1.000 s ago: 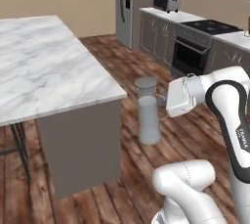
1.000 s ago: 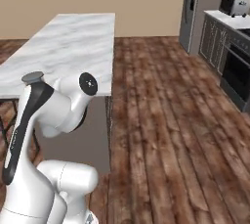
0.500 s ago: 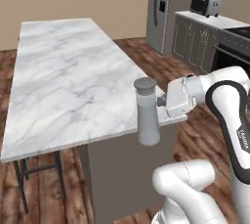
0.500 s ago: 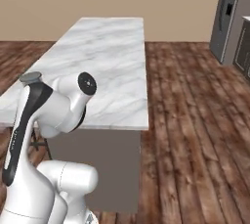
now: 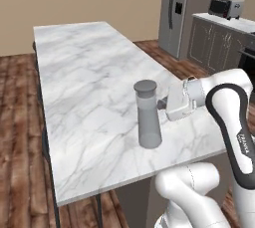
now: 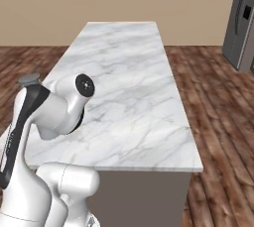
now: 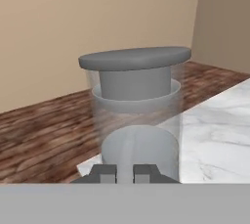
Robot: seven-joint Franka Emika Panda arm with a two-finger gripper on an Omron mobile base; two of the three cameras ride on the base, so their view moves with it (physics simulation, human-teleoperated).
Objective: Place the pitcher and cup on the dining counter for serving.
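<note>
Jaws: gripper [image 7: 125,171] squeezed tight on the pitcher [image 5: 148,117].
Under jaws: white marble dining counter [image 5: 89,97].
Floor: brown wood.

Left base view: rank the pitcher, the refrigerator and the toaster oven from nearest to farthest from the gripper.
1. The pitcher, held in the gripper, over the dining counter.
2. The refrigerator, beyond the counter's far right.
3. The toaster oven, on the back worktop; close to the refrigerator's rank.

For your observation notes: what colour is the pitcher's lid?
Dark grey, above the paler translucent pitcher; the lid shows best in the hand view.
</note>
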